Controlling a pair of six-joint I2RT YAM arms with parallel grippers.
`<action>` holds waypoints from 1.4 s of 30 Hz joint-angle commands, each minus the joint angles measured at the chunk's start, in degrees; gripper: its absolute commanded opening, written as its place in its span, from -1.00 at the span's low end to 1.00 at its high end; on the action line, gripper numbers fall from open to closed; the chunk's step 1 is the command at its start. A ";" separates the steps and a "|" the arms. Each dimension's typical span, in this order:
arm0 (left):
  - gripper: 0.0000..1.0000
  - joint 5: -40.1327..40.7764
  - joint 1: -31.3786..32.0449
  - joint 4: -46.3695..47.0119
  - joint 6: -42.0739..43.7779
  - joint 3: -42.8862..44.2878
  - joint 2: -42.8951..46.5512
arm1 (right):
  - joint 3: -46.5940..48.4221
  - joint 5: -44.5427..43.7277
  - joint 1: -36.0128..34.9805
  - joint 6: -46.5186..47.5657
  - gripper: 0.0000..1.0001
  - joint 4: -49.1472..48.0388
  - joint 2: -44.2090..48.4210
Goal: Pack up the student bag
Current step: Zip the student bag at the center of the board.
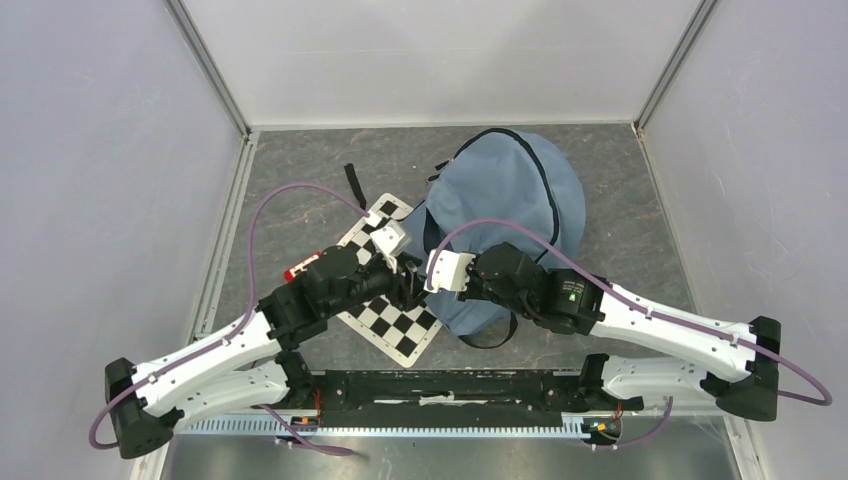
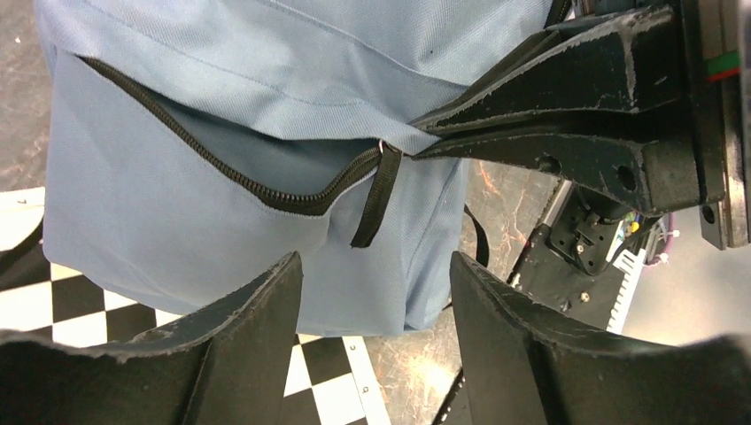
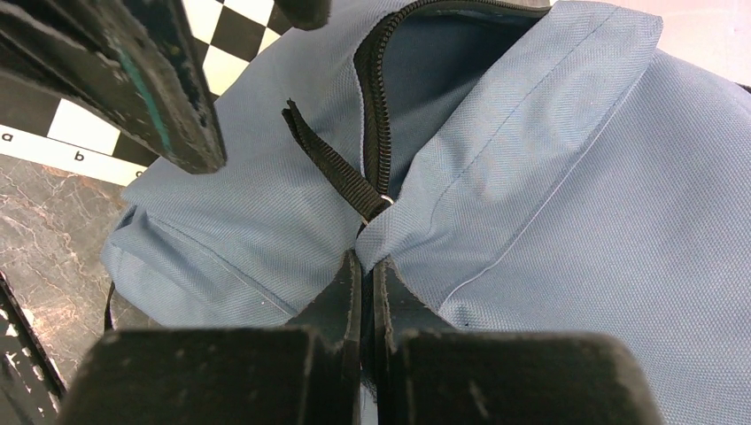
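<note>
From above, the bag (image 1: 520,190) lies on the grey table (image 1: 290,200), right of centre. Its near left corner overlaps a checkered board (image 1: 395,325). The left arm (image 1: 230,345) and right arm (image 1: 660,320) meet over that corner. Their wrists cover it, so how the jaws stand cannot be made out here. A small red object (image 1: 294,272) shows behind the left arm, too hidden to name. No writing is readable.

In the left wrist view, the left gripper (image 2: 376,266) is spread wide with nothing between its fingers, just off the bag's blue cloth. The bag's top runs out of frame. The black zip (image 2: 266,190) is partly undone, and a black pull strap (image 2: 376,195) hangs from its slider. The right gripper (image 2: 421,137) pinches the cloth right at the slider.

In the right wrist view, the right gripper's fingers are pressed together on a fold of the bag's cloth just below the slider. The inside of the bag past the zip is dark and cannot be seen. The board's edge is cut off at the left and shows the letters "a" and "b".
</note>
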State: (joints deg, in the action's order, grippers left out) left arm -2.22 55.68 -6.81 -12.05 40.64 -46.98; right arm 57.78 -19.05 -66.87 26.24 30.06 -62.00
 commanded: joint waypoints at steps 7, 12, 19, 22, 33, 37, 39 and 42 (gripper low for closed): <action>0.35 -1.63 -0.05 7.71 4.76 1.58 -6.54 | 2.38 3.73 -0.68 -0.40 -1.00 -2.96 0.72; 0.29 -1.81 -0.05 9.70 5.02 2.55 -8.76 | 2.27 3.97 -0.69 -0.40 -1.00 -3.07 1.11; -0.46 -2.20 -0.09 10.59 4.95 3.75 -11.71 | 1.83 4.55 -0.72 -0.57 -1.00 -3.54 2.19; -0.95 -0.70 -0.05 11.22 3.40 4.31 -11.54 | 1.56 5.23 -0.69 -0.71 -1.00 -3.70 2.74; -0.96 5.30 -0.17 11.18 -5.46 7.03 -6.64 | -0.44 5.90 -0.71 -1.23 -1.00 -2.55 3.46; -0.96 10.55 -0.22 9.15 -6.06 8.50 -7.65 | -1.20 6.98 -0.71 -1.71 -1.00 -2.15 3.78; -0.96 14.78 -0.39 6.33 -7.53 10.50 -8.86 | -1.35 7.77 -0.71 -1.91 -1.00 -1.71 3.73; -0.96 19.48 -1.14 0.84 -10.63 13.83 -10.61 | -1.57 8.29 -0.65 -2.06 -1.00 -0.61 3.49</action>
State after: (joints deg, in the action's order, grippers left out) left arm 5.87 55.90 -4.40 -17.65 47.77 -56.73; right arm 56.88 -14.24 -67.02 25.28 28.21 -59.51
